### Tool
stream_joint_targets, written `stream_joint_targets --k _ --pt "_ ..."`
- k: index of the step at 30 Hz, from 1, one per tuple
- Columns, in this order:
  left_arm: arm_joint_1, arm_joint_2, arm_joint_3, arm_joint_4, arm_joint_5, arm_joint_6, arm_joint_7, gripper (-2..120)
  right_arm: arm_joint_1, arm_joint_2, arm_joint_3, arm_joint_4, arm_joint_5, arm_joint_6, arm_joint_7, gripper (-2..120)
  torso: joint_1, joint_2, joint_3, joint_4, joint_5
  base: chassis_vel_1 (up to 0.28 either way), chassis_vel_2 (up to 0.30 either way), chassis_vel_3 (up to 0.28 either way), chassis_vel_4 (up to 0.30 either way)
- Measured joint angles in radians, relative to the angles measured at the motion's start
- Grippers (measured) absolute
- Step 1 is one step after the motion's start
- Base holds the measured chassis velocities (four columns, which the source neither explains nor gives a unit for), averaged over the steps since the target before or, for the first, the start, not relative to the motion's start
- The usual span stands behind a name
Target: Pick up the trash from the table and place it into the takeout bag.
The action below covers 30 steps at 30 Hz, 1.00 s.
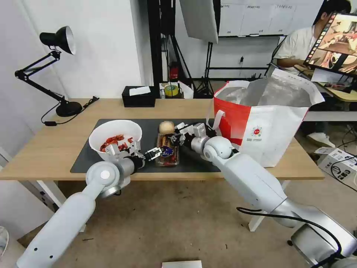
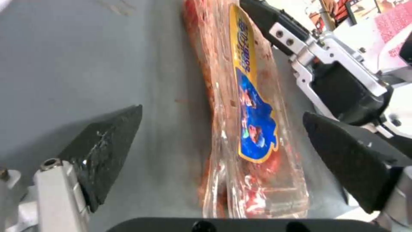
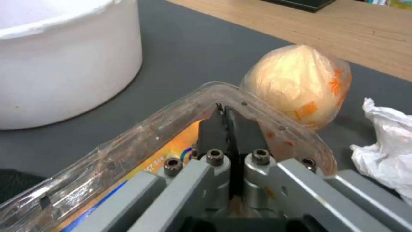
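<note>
On the dark mat [image 1: 85, 158] of the table [image 1: 44, 149] stand a white bowl of red shells [image 1: 115, 137], a clear plastic box [image 1: 167, 150] and a beige ball [image 1: 166, 127]. My right gripper [image 3: 225, 109] is shut on the box's rim [image 3: 257, 106] at the corner nearest the ball [image 3: 300, 83]. My left gripper [image 2: 222, 111] is open at the box's near end, one finger [image 2: 103, 151] on either side of the box [image 2: 244, 122]. A crumpled white napkin [image 3: 386, 151] lies beside the ball. The red-and-white takeout bag [image 1: 267, 119] stands open at the table's right.
A black tissue box [image 1: 138, 96] and a tape roll [image 1: 171, 90] sit at the table's back edge. A black desk lamp [image 1: 55, 67] stands at the back left. The bowl [image 3: 64, 64] is close to the left of the box.
</note>
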Motion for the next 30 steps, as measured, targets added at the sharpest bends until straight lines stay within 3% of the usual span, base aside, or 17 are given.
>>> stream_joint_targets --k 17,25,30 --pt "-0.025 -0.011 -0.006 0.003 -0.075 0.009 -0.01 100 -0.001 0.003 -0.002 0.001 0.0 0.0 0.0 0 0.0 0.0 0.0 -0.0005 -0.0003 0.0 0.0 0.0 0.0" --pt "-0.024 -0.022 -0.001 0.003 -0.069 0.002 -0.013 76 -0.003 0.005 -0.002 0.0 -0.001 0.0 0.0 0 0.0 0.0 0.0 -0.0004 0.0 0.0 0.0 0.0 0.0" --pt "-0.024 -0.022 0.001 0.004 -0.066 -0.002 -0.017 53 -0.003 0.007 -0.001 0.0 -0.002 0.0 0.001 0 0.0 0.0 0.0 -0.0003 0.0 0.0 0.0 0.0 0.0"
